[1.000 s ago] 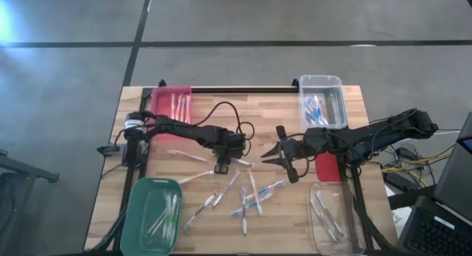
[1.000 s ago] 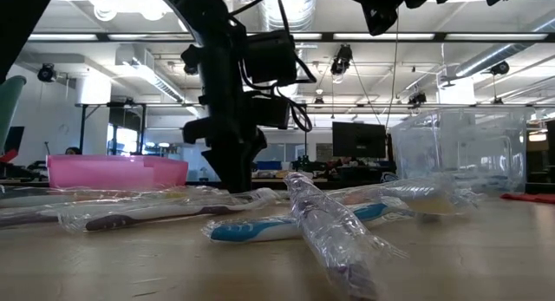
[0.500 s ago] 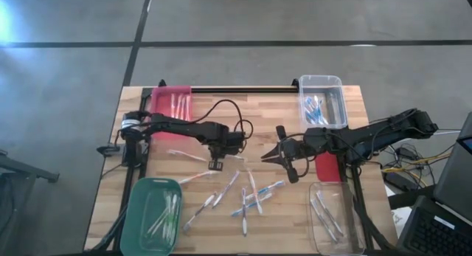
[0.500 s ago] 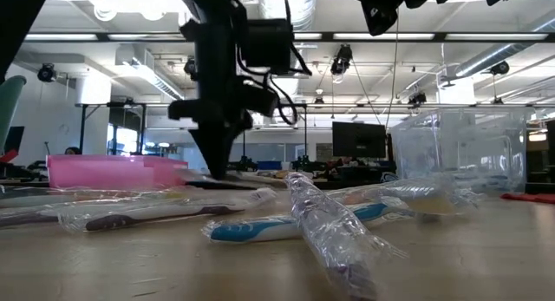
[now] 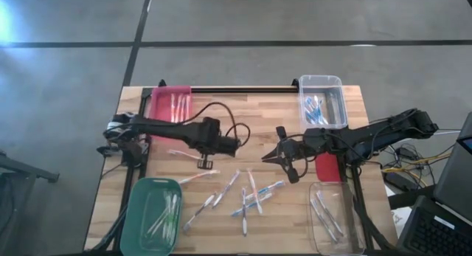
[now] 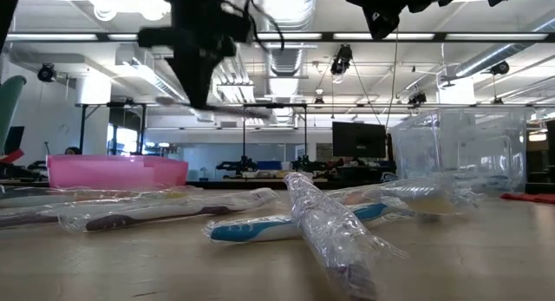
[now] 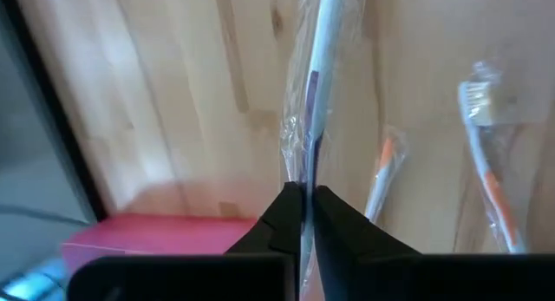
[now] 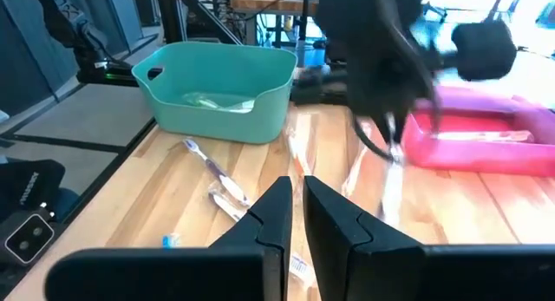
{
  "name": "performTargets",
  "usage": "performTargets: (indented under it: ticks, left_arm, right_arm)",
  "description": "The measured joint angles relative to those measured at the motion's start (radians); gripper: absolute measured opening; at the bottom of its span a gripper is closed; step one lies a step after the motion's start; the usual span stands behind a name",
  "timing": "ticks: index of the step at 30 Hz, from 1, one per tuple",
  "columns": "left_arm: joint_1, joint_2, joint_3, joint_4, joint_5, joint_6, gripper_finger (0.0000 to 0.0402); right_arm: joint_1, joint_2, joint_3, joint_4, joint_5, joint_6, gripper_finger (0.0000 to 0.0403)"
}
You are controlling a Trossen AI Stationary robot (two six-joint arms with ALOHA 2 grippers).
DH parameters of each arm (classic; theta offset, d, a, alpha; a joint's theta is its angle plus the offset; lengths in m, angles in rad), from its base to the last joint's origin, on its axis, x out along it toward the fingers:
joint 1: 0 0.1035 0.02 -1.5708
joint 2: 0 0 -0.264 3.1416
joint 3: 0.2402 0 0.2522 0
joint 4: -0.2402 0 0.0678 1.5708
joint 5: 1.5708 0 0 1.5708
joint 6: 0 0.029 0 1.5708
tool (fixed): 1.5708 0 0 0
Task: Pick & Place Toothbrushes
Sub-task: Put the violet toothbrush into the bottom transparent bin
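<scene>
Since the earlier frame your left gripper (image 7: pixel 302 216) had risen and swung toward the pink bin (image 5: pixel 171 102), fingers clamped on a wrapped toothbrush (image 7: pixel 314 93): pale stick, purple accent, crinkled clear sleeve, dangling above the table (image 5: pixel 251 116). Left arm stretched above the boards. Your right gripper (image 5: pixel 267 158) hovered mid-table, fingers together, holding nothing; loose toothbrushes (image 5: pixel 247 193) lay nearby.

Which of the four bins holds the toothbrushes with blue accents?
The clear bin at the table's far right corner; the pink, green and other clear bin show only pale ones.
</scene>
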Motion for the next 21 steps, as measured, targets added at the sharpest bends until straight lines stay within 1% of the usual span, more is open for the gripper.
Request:
performTargets:
  ticks: [2,6,9,12,14,18,21]
  left_arm:
    - [-0.042,-0.032,-0.004,0.007,-0.038,-0.001,0.0016]
    - [-0.132,-0.079,-0.008,0.019,-0.145,0.025,0.0016]
    - [-0.193,-0.093,-0.008,0.071,-0.215,0.129,0.0015]
    - [-0.244,-0.093,-0.009,0.147,-0.296,0.303,0.0015]
    - [-0.267,-0.09,-0.009,0.19,-0.374,0.455,0.0015]
    - [-0.293,-0.088,-0.009,0.284,-0.596,0.756,0.0015]
    - [-0.292,-0.088,-0.009,0.391,-0.743,0.928,0.0015]
  right_arm:
    - [0.0,0.0,0.0,-0.002,0.0,0.0,0.003]
    - [0.0,-0.001,0.0,-0.004,0.002,0.0,0.0034]
    - [0.0,-0.001,0.0,-0.003,0.002,0.0,0.0031]
    - [0.0,-0.001,0.0,-0.003,0.002,0.0,0.0025]
    - [0.0,-0.001,0.0,-0.003,0.002,0.001,0.0021]
    - [0.0,-0.001,0.0,-0.003,0.002,0.03,0.0012]
    - [0.0,-0.001,0.0,-0.003,0.002,0.047,0.0009]
